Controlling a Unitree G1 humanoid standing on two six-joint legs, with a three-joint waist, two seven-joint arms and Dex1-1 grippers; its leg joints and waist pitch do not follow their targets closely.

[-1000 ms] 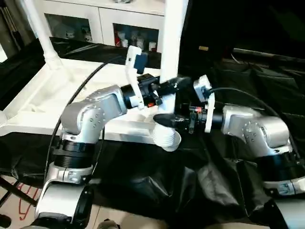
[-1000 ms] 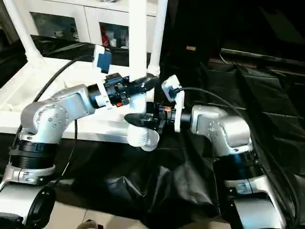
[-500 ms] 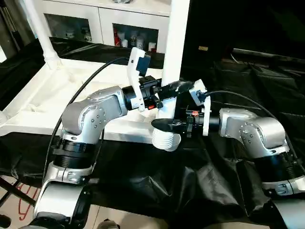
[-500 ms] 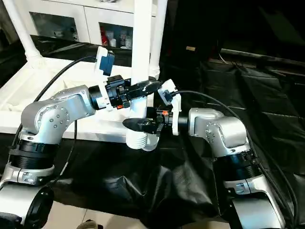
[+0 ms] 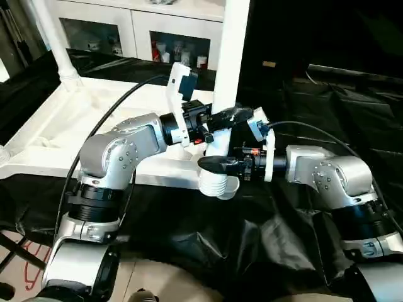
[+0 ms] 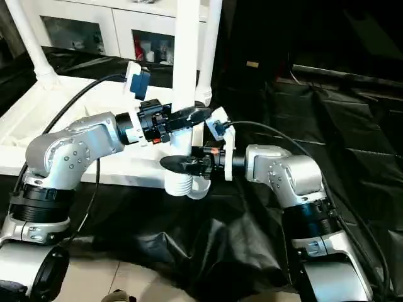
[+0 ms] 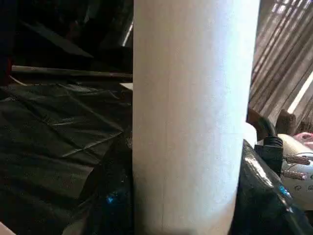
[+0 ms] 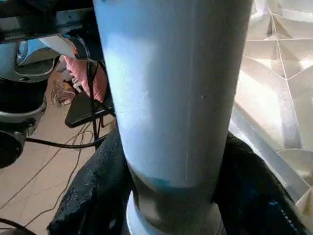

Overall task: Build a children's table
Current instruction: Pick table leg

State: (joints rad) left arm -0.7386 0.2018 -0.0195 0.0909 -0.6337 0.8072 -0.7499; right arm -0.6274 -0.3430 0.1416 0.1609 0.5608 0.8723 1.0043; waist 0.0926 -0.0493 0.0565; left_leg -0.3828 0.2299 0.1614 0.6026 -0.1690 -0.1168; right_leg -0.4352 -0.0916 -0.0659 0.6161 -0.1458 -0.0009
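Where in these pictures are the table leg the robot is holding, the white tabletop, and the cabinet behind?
table leg (image 5: 230, 56), left eye view, on its upright tube.
tabletop (image 5: 56, 129), left eye view, on its ribbed underside.
cabinet (image 5: 141, 22), left eye view, on its door frame.

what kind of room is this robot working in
Probably an indoor workroom or lab: a white glass-door cabinet at the back, black sheeting spread over the work surface, tiled floor underneath.

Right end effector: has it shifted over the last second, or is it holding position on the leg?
Yes. Judged against the tabletop, the right end effector has slid slightly toward the robot's left and a little lower, still shut on the leg.
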